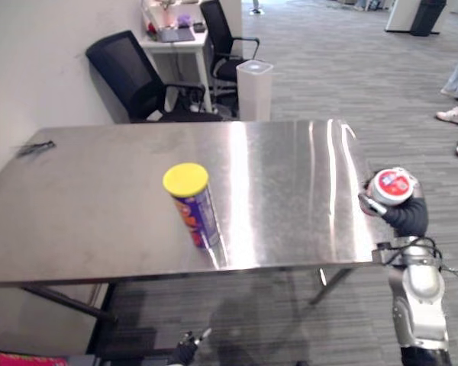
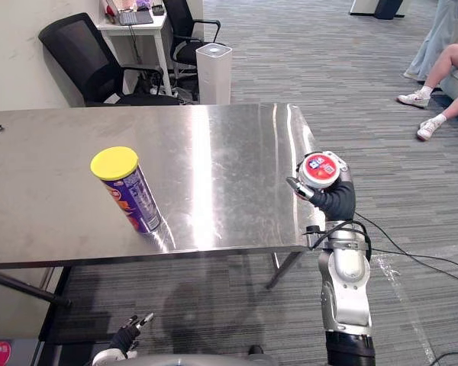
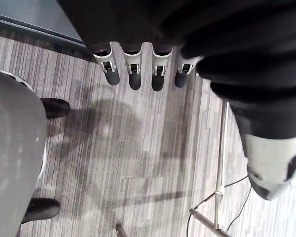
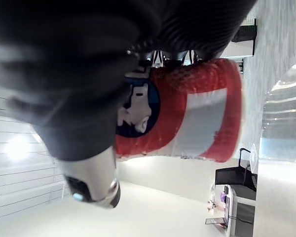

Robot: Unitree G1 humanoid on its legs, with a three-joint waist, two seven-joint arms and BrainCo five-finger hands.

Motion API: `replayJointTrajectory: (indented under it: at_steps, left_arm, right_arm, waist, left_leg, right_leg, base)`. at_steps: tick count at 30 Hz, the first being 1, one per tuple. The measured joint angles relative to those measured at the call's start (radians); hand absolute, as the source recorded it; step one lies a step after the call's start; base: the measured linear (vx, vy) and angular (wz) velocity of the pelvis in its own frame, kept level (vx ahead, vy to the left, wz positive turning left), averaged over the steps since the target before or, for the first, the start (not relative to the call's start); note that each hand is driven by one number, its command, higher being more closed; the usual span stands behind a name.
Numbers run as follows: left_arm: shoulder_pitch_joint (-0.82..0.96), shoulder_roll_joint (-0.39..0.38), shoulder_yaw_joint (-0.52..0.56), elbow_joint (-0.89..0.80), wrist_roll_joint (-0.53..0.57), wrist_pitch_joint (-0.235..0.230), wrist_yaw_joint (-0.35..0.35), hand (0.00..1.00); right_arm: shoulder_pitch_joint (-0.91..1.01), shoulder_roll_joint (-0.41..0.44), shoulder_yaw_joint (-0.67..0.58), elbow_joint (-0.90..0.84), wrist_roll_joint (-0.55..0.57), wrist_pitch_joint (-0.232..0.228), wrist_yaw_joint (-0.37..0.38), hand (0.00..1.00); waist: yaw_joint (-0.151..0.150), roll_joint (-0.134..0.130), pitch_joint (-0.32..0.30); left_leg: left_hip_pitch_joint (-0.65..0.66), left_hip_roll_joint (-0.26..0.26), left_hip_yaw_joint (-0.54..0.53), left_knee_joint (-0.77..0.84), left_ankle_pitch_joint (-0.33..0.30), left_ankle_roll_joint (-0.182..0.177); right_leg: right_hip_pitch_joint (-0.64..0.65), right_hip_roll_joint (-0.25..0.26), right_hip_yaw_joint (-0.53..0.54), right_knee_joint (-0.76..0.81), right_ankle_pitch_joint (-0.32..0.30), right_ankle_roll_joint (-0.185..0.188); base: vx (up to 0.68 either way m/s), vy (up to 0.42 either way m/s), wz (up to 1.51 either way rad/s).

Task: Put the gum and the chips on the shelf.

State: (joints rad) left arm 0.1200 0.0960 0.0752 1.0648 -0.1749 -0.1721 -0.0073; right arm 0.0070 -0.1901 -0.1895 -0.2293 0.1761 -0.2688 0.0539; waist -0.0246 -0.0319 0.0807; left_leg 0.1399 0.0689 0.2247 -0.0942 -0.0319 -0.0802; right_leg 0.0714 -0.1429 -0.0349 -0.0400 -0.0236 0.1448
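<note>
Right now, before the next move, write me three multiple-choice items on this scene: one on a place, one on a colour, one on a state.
1. Where does the chips can stand?
A. On the steel table, toward its near edge
B. At the table's far edge
C. Under the table

2. What colour is the can's lid?
A. Red
B. Yellow
C. Green

3. What state is the right robot hand in?
A. Open, holding nothing
B. Shut, holding nothing
C. Shut on the gum tub

Key: 1 A, its base rests on the tabletop near the front edge; 2 B, the cap is plain yellow; 3 C, the fingers wrap the red tub.
</note>
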Motion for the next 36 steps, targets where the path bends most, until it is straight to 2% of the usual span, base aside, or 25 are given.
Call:
replayJointTrajectory:
  at_steps: [10,16,20,22,23,24,25,26,27,28,29,30,31,32,33,34,35,36]
  left_arm:
    - [0.004,-0.005,0.011,-0.002,0.0,0.0,-0.001,0.0]
    - [0.006,-0.009,0.012,-0.011,-0.004,0.0,-0.001,0.0]
    - [-0.009,-0.005,0.012,-0.04,-0.022,0.0,-0.003,0.0]
    - [-0.012,-0.007,0.01,-0.05,-0.048,0.0,-0.005,0.0]
    - [-0.013,-0.013,0.01,-0.054,-0.05,0.0,-0.006,0.0]
    - [-0.013,-0.014,0.013,-0.06,-0.055,0.0,-0.005,0.0]
    - [-0.018,-0.009,0.029,-0.056,-0.059,0.0,-0.003,0.0]
    - [-0.028,-0.013,0.052,-0.054,-0.073,0.0,0.0,0.0]
    - [-0.027,-0.017,0.058,-0.052,-0.096,0.0,-0.001,0.0]
    - [-0.024,-0.018,0.061,-0.051,-0.097,0.0,-0.001,0.0]
    - [-0.014,-0.017,0.06,-0.06,-0.097,0.001,-0.002,0.0]
    - [-0.008,-0.015,0.059,-0.08,-0.097,-0.002,-0.003,0.0]
    - [-0.016,-0.006,0.071,-0.089,-0.097,-0.005,-0.006,0.0]
    - [-0.013,-0.004,0.094,-0.076,-0.098,0.0,-0.006,0.0]
    - [0.001,-0.005,0.101,-0.066,-0.098,0.002,-0.007,0.0]
    - [0.023,-0.015,0.122,-0.067,-0.104,0.008,-0.01,0.0]
    - [0.033,-0.016,0.125,-0.067,-0.108,0.01,-0.014,0.0]
    - [0.04,-0.016,0.125,-0.066,-0.108,0.01,-0.018,0.0]
  right_arm:
    - [0.08,0.0,-0.056,-0.034,0.002,0.0,0.0,1.0]
    - [0.114,0.004,-0.096,-0.034,0.035,0.001,0.001,1.0]
    - [0.086,0.005,-0.077,-0.031,0.069,0.0,-0.002,1.0]
    - [0.031,0.003,-0.062,-0.026,0.07,0.0,-0.005,1.0]
    - [-0.013,-0.005,-0.052,-0.025,0.071,0.0,-0.009,1.0]
    - [-0.032,-0.013,-0.042,-0.024,0.073,0.0,-0.013,1.0]
    - [-0.044,-0.02,-0.036,-0.022,0.074,-0.001,-0.016,1.0]
    - [-0.075,-0.033,-0.044,-0.005,0.074,-0.002,-0.024,1.0]
    - [-0.089,-0.042,-0.052,0.011,0.074,-0.001,-0.03,1.0]
    - [-0.09,-0.048,-0.058,0.012,0.074,0.001,-0.034,1.0]
    - [-0.089,-0.057,-0.07,0.01,0.074,-0.002,-0.047,1.0]
    - [-0.086,-0.057,-0.093,0.012,0.073,-0.002,-0.054,1.0]
    - [-0.087,-0.056,-0.104,0.012,0.071,-0.002,-0.055,1.0]
    - [-0.099,-0.045,-0.116,0.017,0.064,-0.002,-0.053,1.0]
    - [-0.097,-0.04,-0.116,0.016,0.064,-0.002,-0.056,1.0]
    - [-0.083,-0.037,-0.12,0.017,0.064,-0.002,-0.059,1.0]
    - [-0.064,-0.037,-0.13,0.015,0.064,-0.002,-0.059,1.0]
    - [-0.054,-0.037,-0.138,0.013,0.064,-0.002,-0.059,1.0]
  waist:
    - [-0.001,0.0,-0.002]
    - [0.0,-0.002,0.001]
    - [0.0,0.003,0.034]
    - [0.001,0.019,0.058]
    - [0.008,0.037,0.07]
    - [0.017,0.04,0.074]
    - [0.032,0.034,0.074]
    - [0.035,0.016,0.089]
    - [0.031,0.031,0.085]
    - [0.032,0.038,0.088]
    - [0.025,0.074,0.082]
    - [0.017,0.053,0.081]
    - [0.022,0.045,0.078]
    - [0.034,0.04,0.082]
    - [0.032,0.035,0.084]
    - [0.028,0.029,0.088]
    - [0.025,0.039,0.081]
    - [0.025,0.045,0.078]
  left_leg:
    - [0.0,0.005,-0.007,0.012,-0.007,0.001]
    - [-0.039,0.006,-0.061,0.048,-0.007,0.002]
    - [-0.191,0.013,-0.197,0.151,-0.001,-0.006]
    - [-0.252,0.011,-0.279,0.163,0.025,-0.019]
    - [-0.284,0.014,-0.323,0.131,0.038,-0.028]
    - [-0.283,0.031,-0.301,0.084,0.034,-0.024]
    - [-0.279,0.045,-0.224,0.044,0.004,0.023]
    - [-0.338,0.064,-0.062,0.139,-0.005,0.083]
    - [-0.373,0.088,0.015,0.281,0.012,0.118]
    - [-0.378,0.107,0.053,0.353,0.04,0.149]
    - [-0.384,0.097,0.076,0.343,0.091,0.133]
    - [-0.377,0.047,0.034,0.218,0.206,0.132]
    - [-0.362,0.036,0.031,0.17,0.227,0.126]
    - [-0.367,0.062,0.082,0.29,0.113,0.14]
    - [-0.361,0.079,0.103,0.359,0.058,0.135]
    - [-0.325,0.104,0.125,0.414,0.006,0.097]
    - [-0.283,0.121,0.122,0.404,-0.019,0.058]
    - [-0.267,0.128,0.12,0.388,-0.028,0.042]
  right_leg:
    - [0.004,-0.002,-0.009,0.007,-0.001,0.001]
    - [-0.031,-0.011,-0.051,0.1,-0.051,-0.013]
    - [-0.087,-0.013,-0.17,0.171,-0.079,-0.04]
    - [-0.109,-0.012,-0.252,0.208,-0.099,-0.053]
    - [-0.133,-0.01,-0.31,0.25,-0.119,-0.068]
    - [-0.14,-0.013,-0.349,0.259,-0.126,-0.079]
    - [-0.136,-0.031,-0.395,0.248,-0.126,-0.083]
    - [-0.137,-0.074,-0.493,0.269,-0.14,-0.102]
    - [-0.129,-0.086,-0.552,0.296,-0.149,-0.109]
    - [-0.119,-0.087,-0.587,0.311,-0.159,-0.11]
    - [-0.1,-0.09,-0.656,0.353,-0.184,-0.111]
    - [-0.099,-0.107,-0.677,0.331,-0.198,-0.132]
    - [-0.086,-0.122,-0.717,0.305,-0.193,-0.117]
    - [-0.078,-0.133,-0.78,0.306,-0.177,-0.108]
    - [-0.068,-0.142,-0.808,0.309,-0.176,-0.107]
    - [-0.051,-0.157,-0.855,0.314,-0.172,-0.105]
    - [-0.04,-0.168,-0.899,0.314,-0.165,-0.094]
    - [-0.041,-0.172,-0.914,0.314,-0.158,-0.091]
  base:
    - [-0.01,-0.013,0.0]
    - [-0.03,-0.026,0.28]
    - [-0.11,-0.071,0.86]
    - [-0.2,-0.112,1.34]
    - [-0.15,-0.097,1.24]
    - [-0.15,-0.138,1.38]
    - [-0.12,-0.085,1.78]
    - [-0.11,-0.115,1.93]
    - [-0.1,-0.079,1.8]
    - [-0.07,-0.122,1.69]
    - [-0.13,-0.077,2.07]
    - [-0.17,-0.049,2.1]
    - [-0.18,-0.005,1.75]
    - [-0.11,-0.021,1.15]
    - [-0.1,-0.051,1.34]
    - [-0.11,-0.022,1.3]
    - [-0.12,0.078,1.2]
    - [-0.1,0.201,1.01]
